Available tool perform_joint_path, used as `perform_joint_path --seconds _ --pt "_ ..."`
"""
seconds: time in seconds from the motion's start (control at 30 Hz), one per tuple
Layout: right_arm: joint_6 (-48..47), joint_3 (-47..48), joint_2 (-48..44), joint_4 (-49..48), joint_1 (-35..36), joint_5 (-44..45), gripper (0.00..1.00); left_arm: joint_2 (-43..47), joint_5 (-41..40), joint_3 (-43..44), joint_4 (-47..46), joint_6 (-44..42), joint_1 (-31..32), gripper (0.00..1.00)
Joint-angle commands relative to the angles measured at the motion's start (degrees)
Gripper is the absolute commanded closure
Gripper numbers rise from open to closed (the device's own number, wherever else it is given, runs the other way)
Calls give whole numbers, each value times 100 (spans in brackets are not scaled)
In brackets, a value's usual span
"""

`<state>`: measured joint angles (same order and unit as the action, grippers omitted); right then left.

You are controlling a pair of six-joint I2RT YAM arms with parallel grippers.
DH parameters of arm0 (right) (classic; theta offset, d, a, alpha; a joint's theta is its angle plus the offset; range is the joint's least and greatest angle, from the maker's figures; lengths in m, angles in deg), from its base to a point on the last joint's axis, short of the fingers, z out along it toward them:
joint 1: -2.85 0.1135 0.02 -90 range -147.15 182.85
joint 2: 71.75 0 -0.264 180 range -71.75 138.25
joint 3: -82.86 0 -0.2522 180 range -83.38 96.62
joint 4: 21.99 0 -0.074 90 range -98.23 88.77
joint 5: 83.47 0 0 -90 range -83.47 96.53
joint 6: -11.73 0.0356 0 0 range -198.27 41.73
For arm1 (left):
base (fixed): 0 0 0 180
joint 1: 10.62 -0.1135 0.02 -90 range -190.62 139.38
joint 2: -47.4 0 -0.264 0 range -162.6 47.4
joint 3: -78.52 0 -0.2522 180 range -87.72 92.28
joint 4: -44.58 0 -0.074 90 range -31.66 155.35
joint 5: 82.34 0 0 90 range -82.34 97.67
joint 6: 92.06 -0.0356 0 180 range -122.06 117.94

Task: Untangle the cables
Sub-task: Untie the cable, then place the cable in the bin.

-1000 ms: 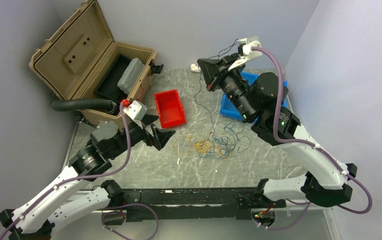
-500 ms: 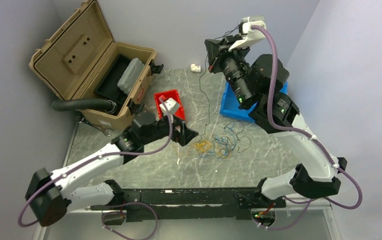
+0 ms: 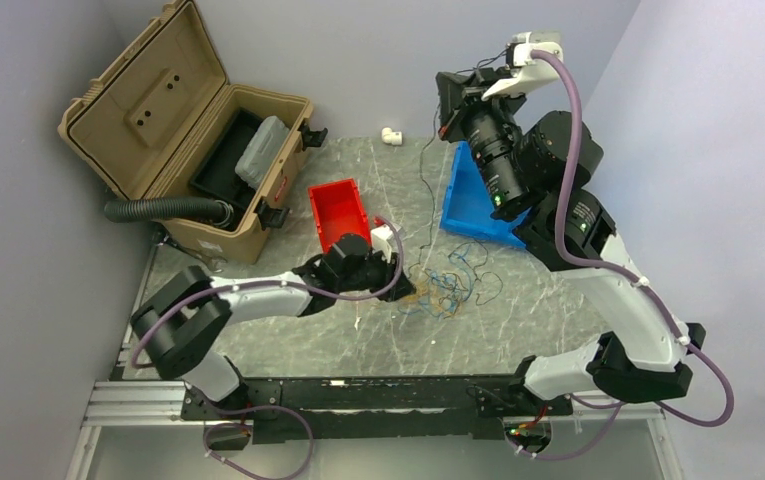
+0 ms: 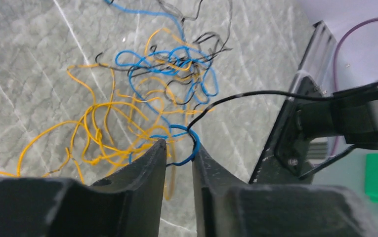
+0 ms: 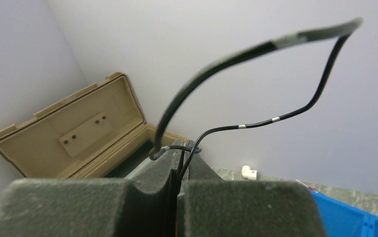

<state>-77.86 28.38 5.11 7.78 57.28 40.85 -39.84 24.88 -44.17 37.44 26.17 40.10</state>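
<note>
Left gripper (image 4: 178, 146), barely parted, has reached the one tangle of cables (image 4: 149, 79); right gripper (image 5: 179, 149) pinches one dark strand (image 5: 258, 123), stretched steeply upward.

We see soft even light, barely any shadows on tabletop (image 3: 438, 340); right wrist view blurs black cable (image 5: 248, 52) up close.

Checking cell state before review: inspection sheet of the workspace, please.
Surface: grey marbled tabletop.
Job's things: tangle of thin orange, blue and black wires mid-table; one black wire rising from it.
Clutter: red plastic bin; tilted blue plastic bin; small white fitting; open tan hard case; black ribbed hose.
Grippers: left gripper at a blue loop, grip unclear; right gripper raised, shut on black wire.
Cables: purple arm cables along both arms.
Surroundings: plain lilac walls.
</note>
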Motion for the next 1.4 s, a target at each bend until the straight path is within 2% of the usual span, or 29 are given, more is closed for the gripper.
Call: perform_joint_path --seconds 0.0,0.13,0.3,0.53,0.8,1.07,1.37 --pt "-519 278 -104 -344 -108 432 100 -552 331 -146 -665 354 41 77" --pt "-997 510 -51 -473 -379 783 100 -697 249 -651 -1033 514 53 81" --pt "-1017 491 -104 -377 -1308 881 100 -356 -99 -1076 -652 496 53 91" --pt "-418 -117 -165 -98 -2452 466 100 1009 -722 -1451 365 326 57 92" --pt "392 -95 576 532 -3562 -483 100 2647 -1248 -1516 1727 184 58 91" --pt "862 15 1274 668 -4113 -1082 100 3613 -1620 -1477 2641 130 54 92" --pt "1071 186 2042 606 -4368 -1160 100 4187 -1704 -1367 3237 -2 53 92"
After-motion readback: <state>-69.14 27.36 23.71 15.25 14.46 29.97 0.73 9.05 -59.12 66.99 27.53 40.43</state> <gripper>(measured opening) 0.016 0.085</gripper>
